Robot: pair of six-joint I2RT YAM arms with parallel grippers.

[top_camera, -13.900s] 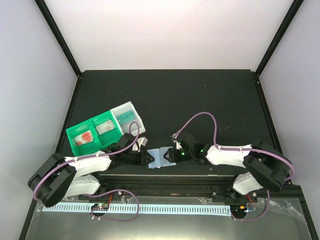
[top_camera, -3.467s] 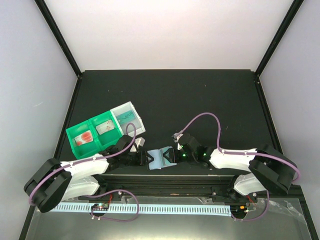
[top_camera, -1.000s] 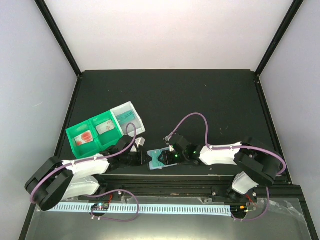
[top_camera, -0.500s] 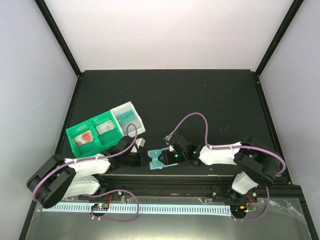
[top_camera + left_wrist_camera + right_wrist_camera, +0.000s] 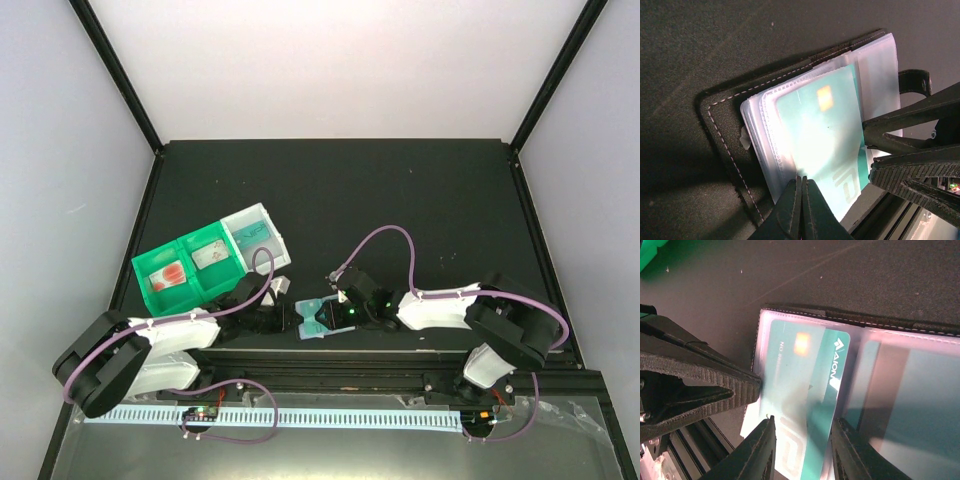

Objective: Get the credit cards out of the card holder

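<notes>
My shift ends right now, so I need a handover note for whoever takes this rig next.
Left tool: shut on the card holder edge.
Right tool: open, straddling the teal card.
Teal card: inside the holder, which lies open.
Done: holder opened and held.
Left: grip the card, draw it out.

L arm (image 5: 170,335) lies low, reaching right along near edge. L gripper (image 5: 801,192): fingers pressed together, pinching holder (image 5: 875,65) edge. R arm (image 5: 440,305) low, reaching left. R gripper (image 5: 804,421): jaws apart. Grippers face tip to tip, near centre.
</notes>
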